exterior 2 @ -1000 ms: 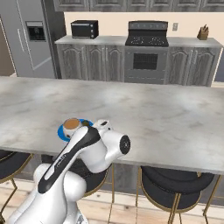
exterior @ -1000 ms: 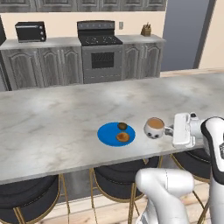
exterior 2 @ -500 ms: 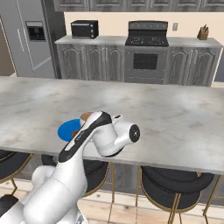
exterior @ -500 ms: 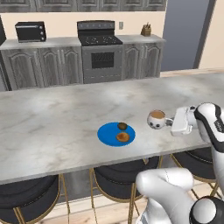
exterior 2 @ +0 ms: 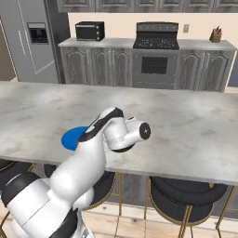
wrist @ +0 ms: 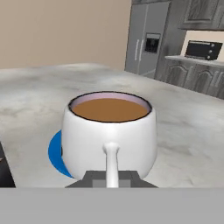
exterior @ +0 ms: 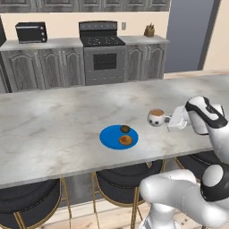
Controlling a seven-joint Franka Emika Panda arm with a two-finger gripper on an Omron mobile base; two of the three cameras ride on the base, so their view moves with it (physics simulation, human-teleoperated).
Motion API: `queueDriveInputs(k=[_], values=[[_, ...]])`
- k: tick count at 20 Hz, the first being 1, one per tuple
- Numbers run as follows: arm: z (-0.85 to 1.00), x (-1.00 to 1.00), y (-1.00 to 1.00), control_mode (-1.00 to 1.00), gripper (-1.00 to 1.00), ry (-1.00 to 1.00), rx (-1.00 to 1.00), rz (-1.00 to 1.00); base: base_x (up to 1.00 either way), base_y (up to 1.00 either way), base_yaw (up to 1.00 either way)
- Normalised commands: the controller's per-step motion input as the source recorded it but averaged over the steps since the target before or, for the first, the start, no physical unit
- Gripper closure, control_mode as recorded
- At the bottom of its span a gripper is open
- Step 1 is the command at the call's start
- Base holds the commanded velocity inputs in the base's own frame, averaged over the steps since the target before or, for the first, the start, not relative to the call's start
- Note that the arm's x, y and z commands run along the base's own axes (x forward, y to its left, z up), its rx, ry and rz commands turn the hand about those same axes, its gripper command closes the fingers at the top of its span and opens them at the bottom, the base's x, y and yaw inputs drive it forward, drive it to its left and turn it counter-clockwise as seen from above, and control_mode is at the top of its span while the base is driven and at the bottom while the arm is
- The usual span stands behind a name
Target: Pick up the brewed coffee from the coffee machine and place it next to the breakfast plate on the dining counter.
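I've got the mug of brewed coffee (exterior: 155, 118) by its handle, my claw (exterior: 168, 120) clenched on it, and over the last second I've carried it down and away from the near edge, out over the dining counter (exterior: 53, 129). A moment ago the mug sat higher and closer to the counter's front; now it hangs just beside the blue breakfast plate (exterior: 118, 137), on the plate's right side, and seems well above the marble. In the hand view the coffee (wrist: 109, 109) sits level in the cup, nothing slopping, with the plate (wrist: 56, 151) peeking out behind and below it. So I judge the carry is nearly over and what's left is the set-down. Room is good: bare slab lies to the right of the plate and behind it, and the two brown food pieces (exterior: 123, 135) are well inside the plate's rim. The edge to watch is the counter's front lip, near my forearm, with the stools (exterior: 120, 185) beneath it. I'd lower straight down, keeping off the plate rim.
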Motion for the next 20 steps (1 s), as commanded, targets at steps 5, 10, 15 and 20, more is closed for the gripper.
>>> queueDriveInputs(k=[5, 10, 15, 20], values=[[-0.35, 0.48, 0.00, -1.00, 1.00, 0.00, -0.04, 0.00, 0.00, 0.00, 0.00], [-0.42, 0.36, 0.00, -1.00, 1.00, 0.00, -0.01, 0.00, 0.00, 0.00, 0.00], [-0.44, 0.35, 0.00, -1.00, 1.00, 0.00, 0.00, 0.00, 0.00, 0.00, 0.00], [-0.42, 0.31, 0.00, -1.00, 1.00, 0.00, 0.00, 0.00, 0.00, 0.00, 0.00]])
